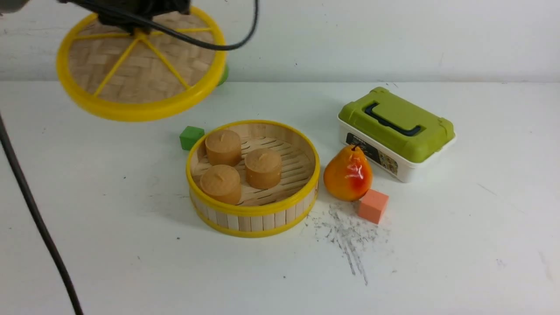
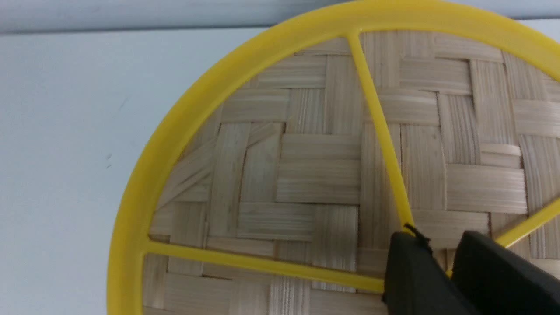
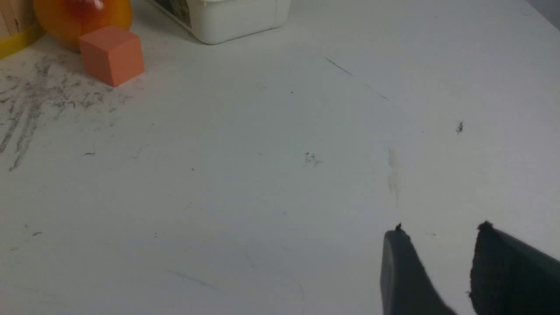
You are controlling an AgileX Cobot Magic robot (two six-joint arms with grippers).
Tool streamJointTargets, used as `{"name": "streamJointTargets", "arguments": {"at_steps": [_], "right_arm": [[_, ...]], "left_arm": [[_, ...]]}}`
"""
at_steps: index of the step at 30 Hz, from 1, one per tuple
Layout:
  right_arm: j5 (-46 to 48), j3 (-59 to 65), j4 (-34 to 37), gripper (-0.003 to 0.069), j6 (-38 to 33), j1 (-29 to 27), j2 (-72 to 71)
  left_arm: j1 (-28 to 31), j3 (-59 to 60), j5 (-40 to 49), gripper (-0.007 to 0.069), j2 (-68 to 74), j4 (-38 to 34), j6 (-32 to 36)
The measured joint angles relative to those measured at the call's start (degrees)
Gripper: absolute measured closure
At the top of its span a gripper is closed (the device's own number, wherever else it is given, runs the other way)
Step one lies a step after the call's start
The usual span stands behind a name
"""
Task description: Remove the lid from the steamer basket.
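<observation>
The lid (image 1: 140,74), a woven bamboo disc with a yellow rim and spokes, hangs tilted in the air at the upper left, well clear of the steamer basket (image 1: 253,210). My left gripper (image 1: 138,24) is shut on its centre knob; in the left wrist view my left gripper (image 2: 439,245) pinches where the spokes meet on the lid (image 2: 315,175). The basket stands open on the table with three tan buns (image 1: 262,167) inside. My right gripper (image 3: 439,232) is open and empty above bare table; it is out of the front view.
A green cube (image 1: 191,137) sits behind the basket on its left. A pear (image 1: 348,174), a salmon cube (image 1: 373,205) and a white box with an olive-green top (image 1: 396,127) stand to the basket's right. A black cable (image 1: 35,214) runs down the left side.
</observation>
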Motion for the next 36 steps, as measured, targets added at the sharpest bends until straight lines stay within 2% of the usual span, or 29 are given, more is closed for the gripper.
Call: {"name": "streamJointTargets", "arguments": {"at_steps": [4,11,15,20,25,27,30,31,35,36], "right_arm": [[0.0,0.0,0.0,0.0419,0.0,0.0,0.0],[0.0,0.0,0.0,0.0419,0.0,0.0,0.0],[0.0,0.0,0.0,0.0419,0.0,0.0,0.0],[0.0,0.0,0.0,0.0419,0.0,0.0,0.0],[0.0,0.0,0.0,0.0419,0.0,0.0,0.0],[0.0,0.0,0.0,0.0419,0.0,0.0,0.0],[0.0,0.0,0.0,0.0419,0.0,0.0,0.0],[0.0,0.0,0.0,0.0419,0.0,0.0,0.0],[0.0,0.0,0.0,0.0419,0.0,0.0,0.0],[0.0,0.0,0.0,0.0419,0.0,0.0,0.0]], "left_arm": [[5.68,8.49,-3.57,0.0517,0.0,-1.03,-0.59],[10.05,28.2,-17.23,0.0517,0.86,-2.25,-5.59],[10.08,33.2,-21.05,0.0517,2.24,-3.1,-7.62],[10.08,33.5,-22.46,0.0517,4.0,-5.44,-8.0],[10.08,33.55,-22.61,0.0444,4.56,-6.17,-8.19],[10.08,33.55,-22.9,0.0374,3.99,-6.17,-8.19],[10.08,33.55,-23.13,0.0343,1.58,-6.45,-8.19],[10.08,33.55,-23.23,0.0345,1.02,-6.52,-8.19],[10.08,33.55,-23.85,0.0436,-7.69,-7.95,-6.25],[10.08,33.55,-24.58,0.0504,-12.86,-9.4,-4.26]]}}
